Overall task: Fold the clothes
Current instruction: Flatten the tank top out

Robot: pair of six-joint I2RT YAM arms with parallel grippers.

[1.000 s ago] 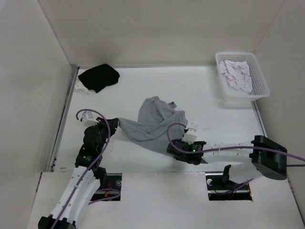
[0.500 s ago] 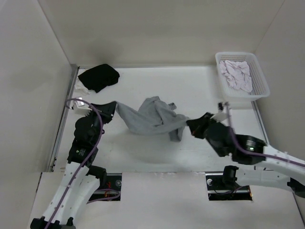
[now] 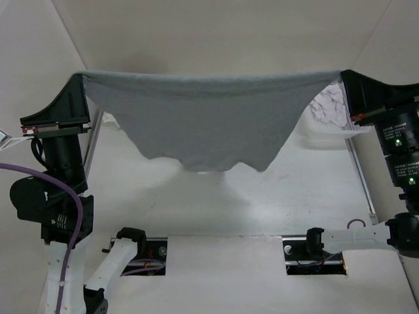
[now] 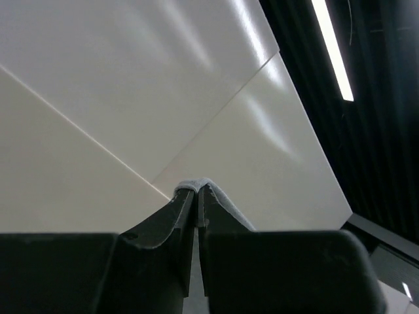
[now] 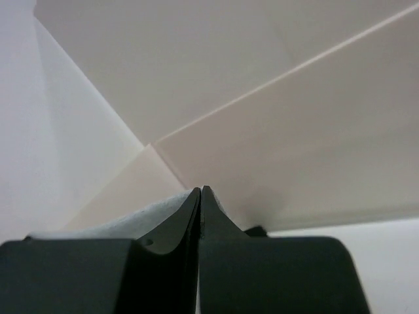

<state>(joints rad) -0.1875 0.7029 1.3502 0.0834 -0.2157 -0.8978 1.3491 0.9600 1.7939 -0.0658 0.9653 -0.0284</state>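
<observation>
Now | left gripper [image 3: 82, 80], right gripper [image 3: 344, 75]: fingers [image 4: 180, 216] of each clamped on an upper corner | grey T-shirt [image 3: 203, 124] taut between them | advice: lower level, equal tension.

A robot lab cell; plain white panels [image 3: 216, 33] box in a white tabletop [image 3: 294, 196].

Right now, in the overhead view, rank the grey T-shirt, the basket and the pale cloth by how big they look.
1. Grey T-shirt, by far, though it hangs raised toward the camera.
2. The basket, partly hidden behind the shirt.
3. The pale cloth.
</observation>
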